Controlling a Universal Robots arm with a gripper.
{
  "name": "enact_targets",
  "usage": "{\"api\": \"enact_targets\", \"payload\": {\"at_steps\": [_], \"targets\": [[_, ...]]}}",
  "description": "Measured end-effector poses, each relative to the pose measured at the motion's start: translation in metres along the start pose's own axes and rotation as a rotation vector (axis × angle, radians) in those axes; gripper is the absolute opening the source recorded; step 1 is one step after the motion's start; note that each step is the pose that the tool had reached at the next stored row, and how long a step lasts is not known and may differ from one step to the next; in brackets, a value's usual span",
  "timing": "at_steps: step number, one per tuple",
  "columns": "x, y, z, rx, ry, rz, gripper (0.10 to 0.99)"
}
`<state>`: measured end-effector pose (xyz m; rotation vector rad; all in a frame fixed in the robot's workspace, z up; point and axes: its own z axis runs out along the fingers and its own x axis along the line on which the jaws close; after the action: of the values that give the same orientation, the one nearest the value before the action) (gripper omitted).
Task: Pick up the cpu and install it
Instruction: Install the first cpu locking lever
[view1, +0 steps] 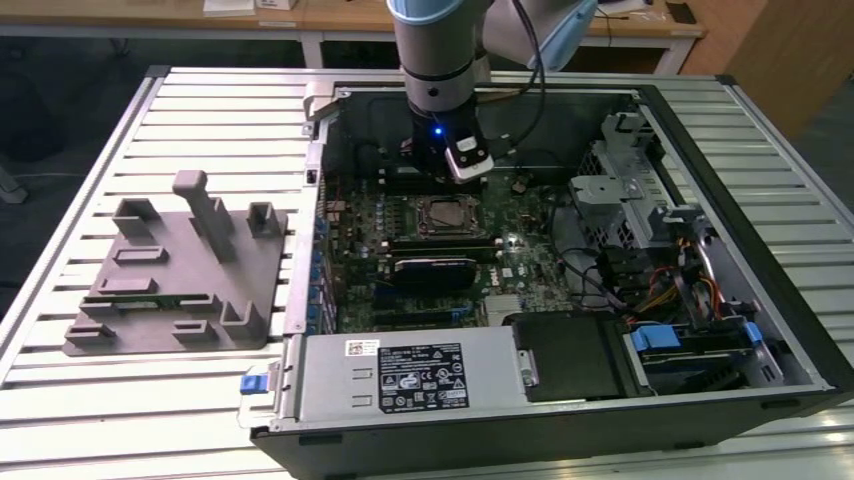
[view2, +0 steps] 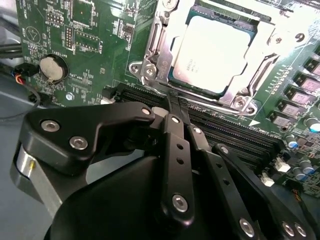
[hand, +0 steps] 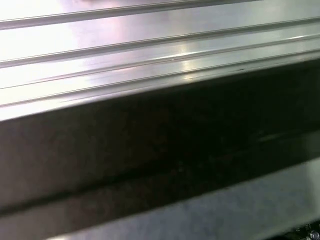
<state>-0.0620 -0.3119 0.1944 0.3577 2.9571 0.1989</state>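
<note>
Sitting in the motherboard socket (view2: 210, 55) at the upper right of the second wrist view, the cpu (view2: 212, 52) is lying flat with its silver top showing, inside the metal retention frame. The gripper (view2: 172, 102) is hanging just short of the socket's near edge, its jaws drawn together with nothing between them and touching nothing that can be seen. In the exterior view the arm is reaching down into the open computer case (view1: 747, 190) at the upper middle of the frame, while the grey fixture tray (view1: 174, 290) is resting on the slatted tabletop (view1: 80, 400) at the left.
</note>
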Motion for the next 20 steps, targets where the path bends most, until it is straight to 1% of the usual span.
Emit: {"api": "enact_targets", "payload": {"at_steps": [2, 6, 8, 12, 20], "targets": [[0.0, 0.0, 0.0008, 0.001, -0.0013, 0.004, 0.106], [0.0003, -0.0003, 0.0016, 0.002, -0.001, 0.006, 0.106], [0.0003, -0.0004, 0.0017, -0.004, 0.0005, 0.007, 0.106], [0.0001, 0.0001, 0.0009, -0.007, 0.0002, 0.007, 0.106], [-0.0016, 0.0018, -0.0112, -0.006, 0.0006, 0.007, 0.106]]}}
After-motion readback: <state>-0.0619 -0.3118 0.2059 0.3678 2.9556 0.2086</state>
